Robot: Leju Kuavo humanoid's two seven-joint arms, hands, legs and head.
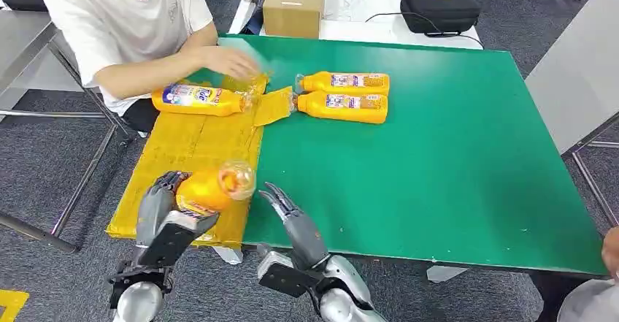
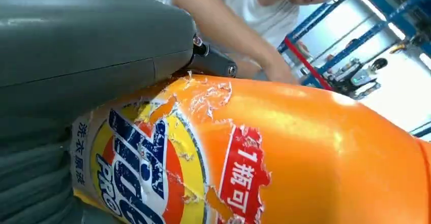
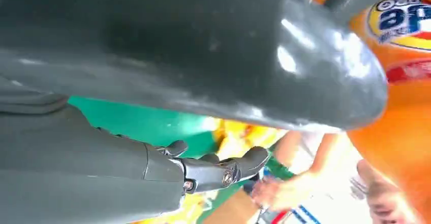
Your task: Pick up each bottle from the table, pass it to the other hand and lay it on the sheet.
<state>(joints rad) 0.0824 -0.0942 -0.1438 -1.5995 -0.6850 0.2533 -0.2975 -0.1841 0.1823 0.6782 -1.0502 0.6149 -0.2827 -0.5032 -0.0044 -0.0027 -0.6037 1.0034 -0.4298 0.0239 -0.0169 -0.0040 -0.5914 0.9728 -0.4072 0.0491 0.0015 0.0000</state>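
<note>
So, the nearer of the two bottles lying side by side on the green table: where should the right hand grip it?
Grip the nearer bottle around its wide body, from above, fingers spanning front to back. It lies flat, cap pointing left.

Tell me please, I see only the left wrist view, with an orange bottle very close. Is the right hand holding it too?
Observer: No. The right hand is open beside the held bottle; the left hand alone grips it.
Operator: What is under the bottle?
Observer: The yellow sheet, near its edge by the green table.
Operator: How many bottles lie on the table?
Observer: Three: a rear bottle and a front bottle, side by side, and one on the yellow sheet.
</note>
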